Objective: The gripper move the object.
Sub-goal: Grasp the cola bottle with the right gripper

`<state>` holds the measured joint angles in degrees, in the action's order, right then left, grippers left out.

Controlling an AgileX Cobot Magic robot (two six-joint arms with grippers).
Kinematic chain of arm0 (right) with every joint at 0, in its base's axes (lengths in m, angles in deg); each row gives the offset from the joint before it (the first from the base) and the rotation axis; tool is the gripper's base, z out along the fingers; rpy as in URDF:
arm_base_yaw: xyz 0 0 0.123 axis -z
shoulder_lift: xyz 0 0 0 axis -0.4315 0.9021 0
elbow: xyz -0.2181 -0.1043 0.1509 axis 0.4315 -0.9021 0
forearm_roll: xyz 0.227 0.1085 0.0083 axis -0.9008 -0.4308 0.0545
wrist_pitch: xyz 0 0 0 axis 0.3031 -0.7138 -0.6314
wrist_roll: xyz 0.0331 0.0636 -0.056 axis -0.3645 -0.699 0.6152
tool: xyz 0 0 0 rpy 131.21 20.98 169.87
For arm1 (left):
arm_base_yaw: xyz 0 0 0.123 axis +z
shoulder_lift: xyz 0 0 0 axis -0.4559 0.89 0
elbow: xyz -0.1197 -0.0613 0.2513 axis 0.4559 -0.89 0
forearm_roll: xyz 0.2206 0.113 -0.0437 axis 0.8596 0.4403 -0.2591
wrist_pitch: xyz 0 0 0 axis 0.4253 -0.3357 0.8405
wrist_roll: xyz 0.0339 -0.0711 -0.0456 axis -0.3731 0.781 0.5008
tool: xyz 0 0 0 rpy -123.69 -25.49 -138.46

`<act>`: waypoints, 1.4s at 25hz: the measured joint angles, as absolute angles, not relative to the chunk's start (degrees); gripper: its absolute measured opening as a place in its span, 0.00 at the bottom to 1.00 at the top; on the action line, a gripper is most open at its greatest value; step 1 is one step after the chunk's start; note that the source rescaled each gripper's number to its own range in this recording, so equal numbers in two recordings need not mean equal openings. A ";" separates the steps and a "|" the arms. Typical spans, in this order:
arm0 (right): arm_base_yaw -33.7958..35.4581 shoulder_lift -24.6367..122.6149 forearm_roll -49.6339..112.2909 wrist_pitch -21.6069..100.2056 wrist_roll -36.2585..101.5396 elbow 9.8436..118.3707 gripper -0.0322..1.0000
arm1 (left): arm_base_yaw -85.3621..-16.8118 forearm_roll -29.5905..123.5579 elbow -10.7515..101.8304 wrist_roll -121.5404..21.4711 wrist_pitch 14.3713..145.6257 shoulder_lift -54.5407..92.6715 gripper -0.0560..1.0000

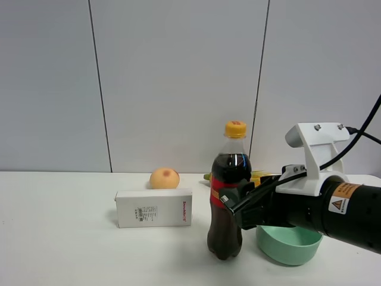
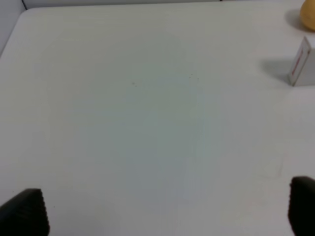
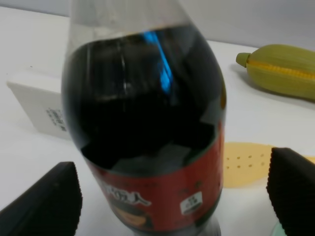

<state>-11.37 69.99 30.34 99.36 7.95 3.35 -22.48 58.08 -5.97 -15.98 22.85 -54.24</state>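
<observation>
The tall clear plastic cola bottle stands upright on the white tabletop, yellow cap uppermost, near the white rectangular box. The right wrist view shows the black right fingers spread either side of its red label, unclamped. The black left fingers hang spread, empty.

a thick black arm was seen, tipped with the black-clawed right gripper and fitted with a white two-screwed bracket, black cables and a yellow warning sticker.
</observation>
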 joint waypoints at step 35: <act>-11.37 76.61 31.15 108.70 10.60 3.40 0.93 | -22.48 58.08 -5.97 -15.98 22.85 -54.24 1.00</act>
<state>-11.37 76.61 31.15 108.70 10.60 3.40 -22.48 58.08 -5.97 -15.98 22.85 -54.24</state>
